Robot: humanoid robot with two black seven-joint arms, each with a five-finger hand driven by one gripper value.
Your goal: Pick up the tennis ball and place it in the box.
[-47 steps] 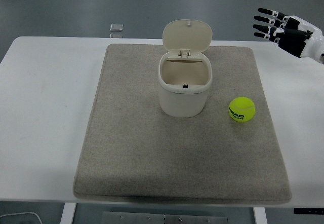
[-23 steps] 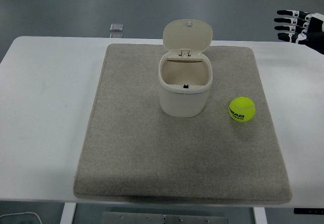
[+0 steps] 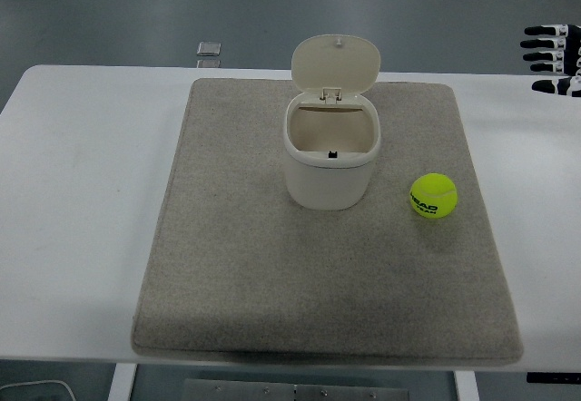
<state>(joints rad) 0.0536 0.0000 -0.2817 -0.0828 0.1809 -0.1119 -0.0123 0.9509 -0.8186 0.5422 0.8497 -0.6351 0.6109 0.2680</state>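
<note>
**Ball on the mat, right hand at the far edge**

We look down on a white table [image 3: 82, 201] with a grey mat [image 3: 236, 265] covering its middle. Starting from the left, we see bare tabletop and no left arm. Beyond the table's far edge, a small square grey object [image 3: 209, 49] lies on the floor, near the mat's far-left corner.

Toward the middle of the mat stands the box [image 3: 330, 165], a cream bin with rounded walls. Its hinged lid [image 3: 336, 63] is tipped up and back, so the opening faces us and we can see inside; it looks empty apart from a small dark mark on the inner front wall.

Just right of the box, apart from it, sits the ball [image 3: 434, 195], yellow-green with dark print on its front. It rests on the mat, near the mat's right edge, and nothing touches it.

At the far right, the fingers of our right hand [image 3: 554, 47] show at the picture's edge, above the table's far-right corner and well apart from the ball. The fingers [image 3: 543, 31] are spread and straight, pointing left, and hold nothing.
</note>
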